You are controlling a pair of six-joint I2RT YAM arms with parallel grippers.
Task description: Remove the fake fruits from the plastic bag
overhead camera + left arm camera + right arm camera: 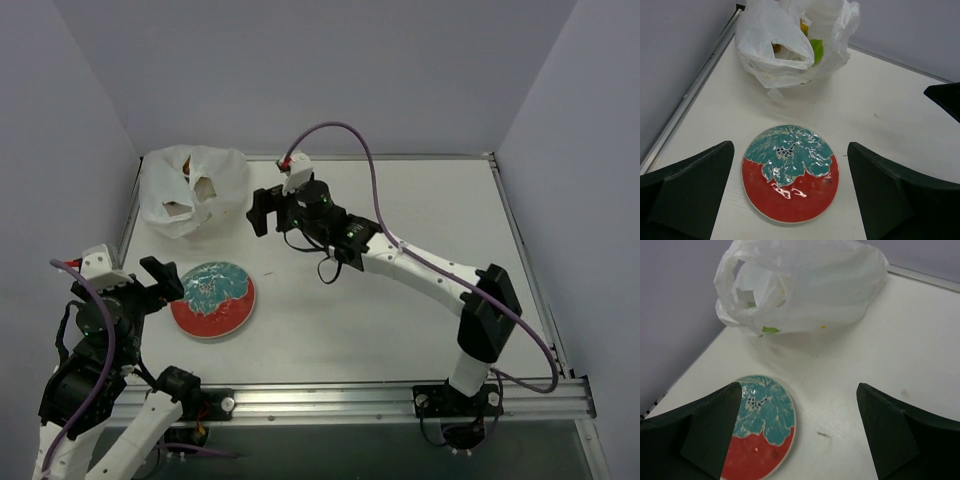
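Top external: I see bag (193,188) in far-left corner, fruits (816,50) still inside (green, yellow peeking out). Left gripper (163,288) wide open, empty, near plate (213,300); right gripper (259,212) likewise, beside bag.

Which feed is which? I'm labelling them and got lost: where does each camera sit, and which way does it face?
Top external: above and behind the bases, looking down on the table; both arms show, left gripper and right gripper open.
Left wrist: on the left arm, facing the plate and plastic bag beyond; its fingers frame the view.
Right wrist: on the right arm, facing the bag; its fingers show.
Shared: all see bag and plate.
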